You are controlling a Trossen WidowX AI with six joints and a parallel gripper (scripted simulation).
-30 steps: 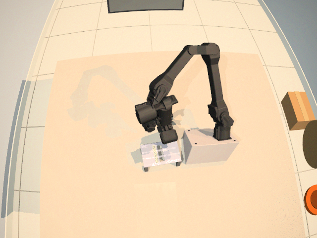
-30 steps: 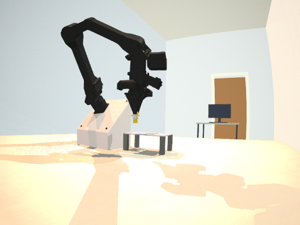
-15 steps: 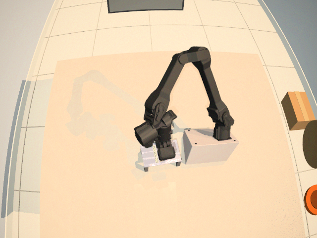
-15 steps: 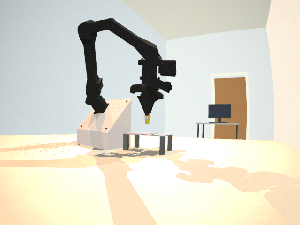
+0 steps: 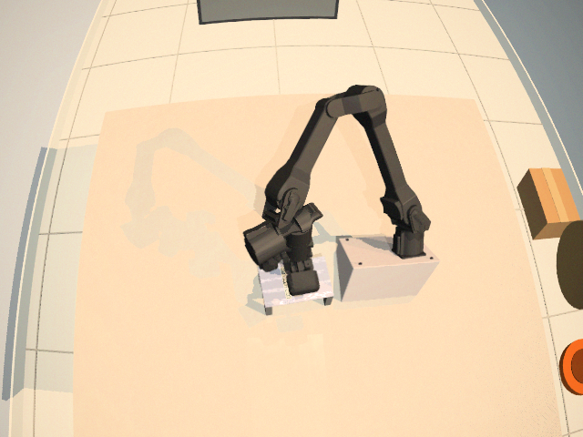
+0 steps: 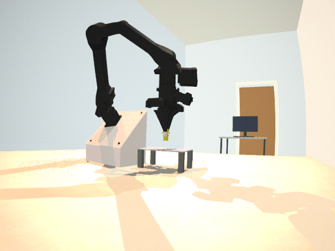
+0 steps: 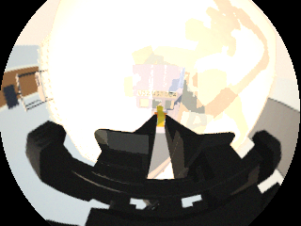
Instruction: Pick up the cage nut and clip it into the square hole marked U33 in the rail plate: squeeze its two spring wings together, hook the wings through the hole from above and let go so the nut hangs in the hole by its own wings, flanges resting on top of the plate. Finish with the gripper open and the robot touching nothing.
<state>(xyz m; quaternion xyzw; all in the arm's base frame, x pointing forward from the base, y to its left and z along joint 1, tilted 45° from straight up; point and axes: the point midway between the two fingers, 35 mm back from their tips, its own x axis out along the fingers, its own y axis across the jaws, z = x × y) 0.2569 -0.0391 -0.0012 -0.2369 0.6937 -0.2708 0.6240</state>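
Note:
My gripper (image 6: 165, 131) (image 7: 161, 116) points down, shut on the yellow cage nut (image 6: 165, 137) (image 7: 161, 119). The nut hangs beneath the fingertips, with thin side flanges showing in the exterior view. It is a short gap above the rail plate (image 5: 272, 282) (image 6: 147, 148) (image 7: 145, 75), not touching it. The plate is pale, on four dark legs. In the wrist view a row of small labels crosses it, with square holes beside them; the middle hole (image 7: 156, 102) lies just beyond the nut. In the top view the arm hides the fingertips, the nut and the holes.
The pale sloped base block (image 5: 385, 282) (image 6: 107, 153) carrying the arm stands close beside the plate. A cardboard box (image 5: 548, 202) and an orange round object (image 5: 572, 367) are far off to the right in the top view.

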